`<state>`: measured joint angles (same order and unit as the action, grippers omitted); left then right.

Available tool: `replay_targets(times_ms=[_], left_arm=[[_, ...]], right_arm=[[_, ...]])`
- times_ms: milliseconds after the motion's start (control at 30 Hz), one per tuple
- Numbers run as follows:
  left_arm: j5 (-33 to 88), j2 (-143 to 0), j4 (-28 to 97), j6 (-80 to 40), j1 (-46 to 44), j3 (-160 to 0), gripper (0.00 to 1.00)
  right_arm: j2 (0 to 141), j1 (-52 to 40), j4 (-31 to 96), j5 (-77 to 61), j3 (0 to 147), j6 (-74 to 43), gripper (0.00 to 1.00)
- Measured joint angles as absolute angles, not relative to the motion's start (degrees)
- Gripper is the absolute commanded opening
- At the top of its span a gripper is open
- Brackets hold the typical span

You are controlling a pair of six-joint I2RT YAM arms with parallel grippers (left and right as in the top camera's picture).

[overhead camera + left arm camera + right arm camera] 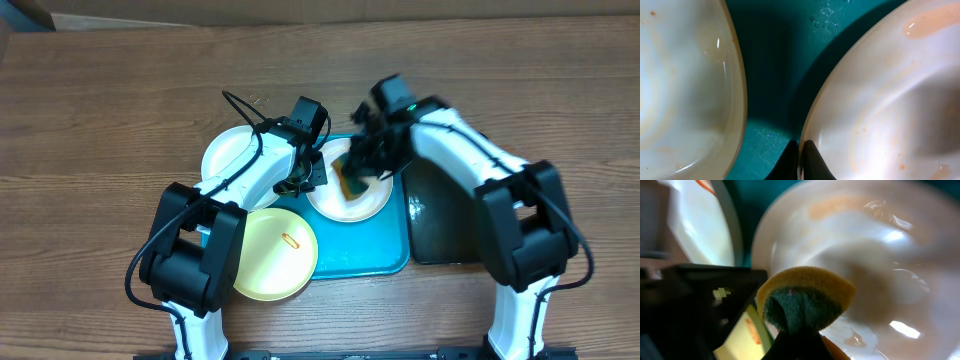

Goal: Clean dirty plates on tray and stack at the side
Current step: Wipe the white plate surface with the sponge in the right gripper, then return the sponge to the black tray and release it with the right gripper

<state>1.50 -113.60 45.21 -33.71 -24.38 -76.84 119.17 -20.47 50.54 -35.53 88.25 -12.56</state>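
Looking outward from the base, I see the yellow-green plate (pixel 275 255) lapping the front-left rim of the tray (pixel 370 258). Farther in, my left claw (pixel 800 150) pinches tight on the rim of the white plate (pixel 365 200) in the tray, and my right claw (pixel 796 340) clamps a sponge (pixel 805 297) over it. Beyond, a second white plate (pixel 228 155) lies by the tray's far-left corner.

My left arm (pixel 245 180) and right arm (pixel 462 140): white shells, black joint housings. A black cable (pixel 243 112) loops beside the black left gripper (pixel 800 152).
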Motion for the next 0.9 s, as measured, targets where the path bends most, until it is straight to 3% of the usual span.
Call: replay_targets(times_ms=[200,433,667,900], left_arm=[[1.50,-113.60,45.23,-33.08,-24.38,-76.84,0.04],[1.50,-113.60,45.15,-32.99,-24.36,-76.84,0.04],[1.52,-113.60,44.93,-32.84,-24.36,-76.84,0.04],[1.52,-113.60,44.95,-32.84,-24.38,-76.84,0.04]], right_arm=[[114.43,-10.00,63.26,-37.69,89.91,-7.38,0.04],[110.63,-1.50,73.43,-25.56,89.95,-5.26,0.04],[110.63,-1.23,67.48,-12.69,84.09,-5.37,0.04],[110.63,-1.23,59.13,-8.27,77.54,-5.80,0.04]])
